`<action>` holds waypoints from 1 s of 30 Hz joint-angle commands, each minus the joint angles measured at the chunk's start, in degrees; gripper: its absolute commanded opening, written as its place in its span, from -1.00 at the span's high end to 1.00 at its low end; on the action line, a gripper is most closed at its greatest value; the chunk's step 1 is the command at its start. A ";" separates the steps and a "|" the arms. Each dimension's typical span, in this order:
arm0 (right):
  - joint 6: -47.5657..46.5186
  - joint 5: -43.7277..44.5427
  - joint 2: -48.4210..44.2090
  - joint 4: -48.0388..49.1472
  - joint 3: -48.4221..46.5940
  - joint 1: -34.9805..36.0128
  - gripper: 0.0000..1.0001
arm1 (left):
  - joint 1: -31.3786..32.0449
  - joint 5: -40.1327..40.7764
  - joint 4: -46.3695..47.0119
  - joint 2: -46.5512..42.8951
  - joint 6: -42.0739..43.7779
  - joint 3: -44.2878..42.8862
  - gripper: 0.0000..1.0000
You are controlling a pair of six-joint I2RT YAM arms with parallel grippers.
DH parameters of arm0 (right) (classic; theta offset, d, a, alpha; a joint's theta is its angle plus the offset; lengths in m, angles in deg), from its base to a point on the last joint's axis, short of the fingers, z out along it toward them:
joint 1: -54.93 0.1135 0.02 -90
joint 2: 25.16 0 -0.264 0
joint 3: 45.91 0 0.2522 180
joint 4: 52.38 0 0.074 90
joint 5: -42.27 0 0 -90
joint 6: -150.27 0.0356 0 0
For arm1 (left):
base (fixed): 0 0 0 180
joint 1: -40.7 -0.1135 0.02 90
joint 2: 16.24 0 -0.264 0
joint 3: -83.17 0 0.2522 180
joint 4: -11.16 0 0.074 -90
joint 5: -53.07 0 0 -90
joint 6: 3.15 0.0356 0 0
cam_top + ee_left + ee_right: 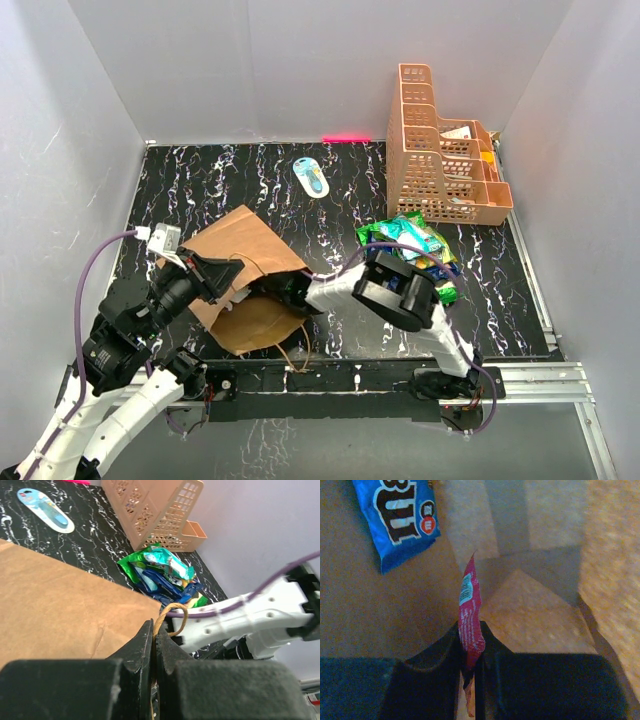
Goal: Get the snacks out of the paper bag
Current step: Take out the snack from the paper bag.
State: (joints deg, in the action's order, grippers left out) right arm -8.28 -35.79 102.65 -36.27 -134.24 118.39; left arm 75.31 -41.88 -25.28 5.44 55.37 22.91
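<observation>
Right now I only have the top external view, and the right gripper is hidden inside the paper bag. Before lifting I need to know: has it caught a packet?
Observer: Yes, the right gripper is shut on a red packet, held on edge.
Operator: Anything left in there?
Observer: A blue packet lies flat inside the paper bag, apart from the red one.
Operator: What exactly does the left gripper hold?
Observer: The left gripper is shut on the bag's twisted handle.
</observation>
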 commanded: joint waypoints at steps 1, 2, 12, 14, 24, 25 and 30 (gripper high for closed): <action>6.34 -5.20 -12.61 2.70 6.74 0.70 0.85 | -0.07 4.81 -0.57 -0.82 -0.39 -0.08 1.00; 7.41 -7.60 -14.60 2.04 8.57 0.66 0.85 | -0.07 5.14 -0.53 -0.92 -0.47 0.05 1.00; 16.25 -18.27 -27.38 0.55 20.62 1.55 0.85 | -0.07 5.97 0.09 -0.50 -1.16 0.05 1.00; 17.14 -20.19 -30.43 -0.68 21.97 1.69 0.85 | -0.07 6.17 0.09 -0.28 -0.97 -0.15 1.00; 27.53 -25.71 -46.37 -12.70 27.66 1.77 0.85 | -0.03 7.53 -0.20 0.83 -0.90 -0.38 1.00; 28.87 -26.87 -48.65 -15.20 27.53 1.77 0.85 | -0.06 7.59 -0.18 1.09 -1.04 -0.26 1.00; 37.57 -30.14 -62.18 -29.20 27.77 1.77 0.85 | -0.07 9.85 -0.40 2.10 -2.08 0.21 1.00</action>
State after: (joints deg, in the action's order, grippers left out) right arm 20.28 -61.89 50.43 -55.97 -106.48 120.12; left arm 75.31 -34.58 -26.00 6.42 54.08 23.02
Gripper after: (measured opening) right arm 0.142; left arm 0.011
